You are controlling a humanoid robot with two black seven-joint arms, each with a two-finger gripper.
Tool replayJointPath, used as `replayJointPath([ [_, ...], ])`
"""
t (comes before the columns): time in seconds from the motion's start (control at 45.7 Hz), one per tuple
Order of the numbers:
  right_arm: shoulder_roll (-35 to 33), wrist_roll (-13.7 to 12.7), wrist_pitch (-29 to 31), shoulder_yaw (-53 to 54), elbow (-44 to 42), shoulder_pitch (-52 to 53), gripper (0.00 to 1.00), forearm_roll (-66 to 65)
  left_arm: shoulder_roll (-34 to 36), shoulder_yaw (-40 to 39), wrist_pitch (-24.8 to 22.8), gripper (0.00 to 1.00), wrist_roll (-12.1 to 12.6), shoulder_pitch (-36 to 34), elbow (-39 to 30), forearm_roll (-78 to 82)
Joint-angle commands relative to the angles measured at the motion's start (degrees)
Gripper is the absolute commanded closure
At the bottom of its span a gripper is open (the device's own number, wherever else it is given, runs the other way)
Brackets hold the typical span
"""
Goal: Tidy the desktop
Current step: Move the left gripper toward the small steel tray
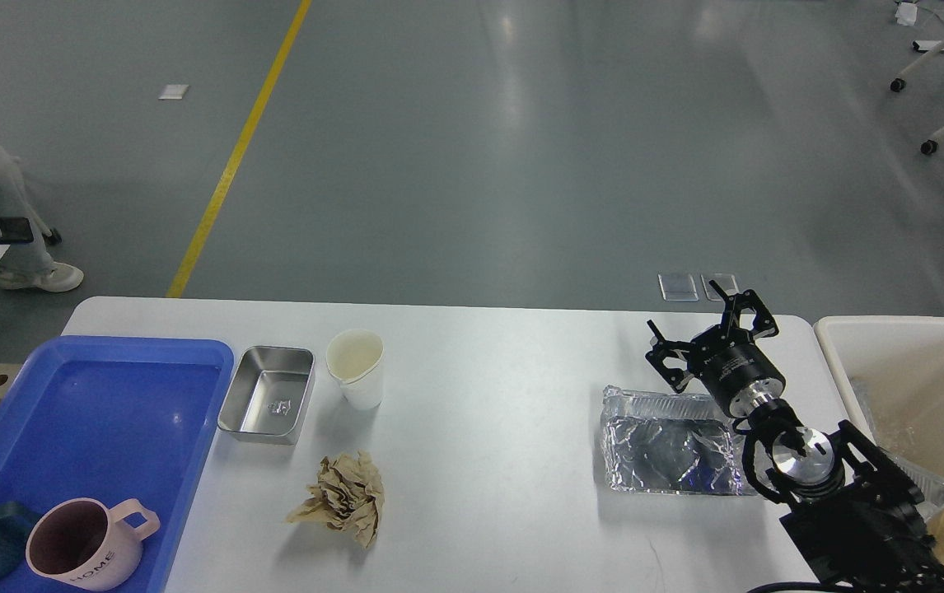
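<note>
A: While the right gripper (711,329) hangs above the foil tray's (670,445) far edge, what are its fingers doing?
B: Spread apart, holding nothing. The tray lies on the white table (505,387), with the crumpled brown paper (344,494) well to its left.

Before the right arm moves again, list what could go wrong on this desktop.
1. The right tool hangs open just above the foil tray; thin foil may crumple or slide if pinched at the rim.
2. The paper cup has a dented rim and stands close to the steel pan; a grasp could tip it.
3. The crumpled brown paper is light and may skid on the desktop.
</note>
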Motion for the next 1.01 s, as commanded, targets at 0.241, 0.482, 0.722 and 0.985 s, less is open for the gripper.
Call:
replayJointPath([
  [0.241,0.08,0.0,-0.01,0.0,0.18,0.0,0.0,0.0,3.35,-5.91,-4.91,0.04,0.1,-0.98,0.18,-5.81],
  [0.482,0.17,0.0,-0.01,0.0,0.18,0.0,0.0,0.0,1.33,-5.12,-3.15,0.04,2.91,-0.98,1.32,-5.19],
  [0.722,0.08,0.0,-0.09,0.0,0.18,-0.09,0.0,0.0,-13.32,0.32,4.31,0.04,9.5,-0.54,3.16,1.56],
  [0.985,-0.1,0.0,-0.27,0.0,0.27,-0.27,0.0,0.0,-27.84,10.16,15.47,0.05,9.94,-0.37,9.67,11.24],
])
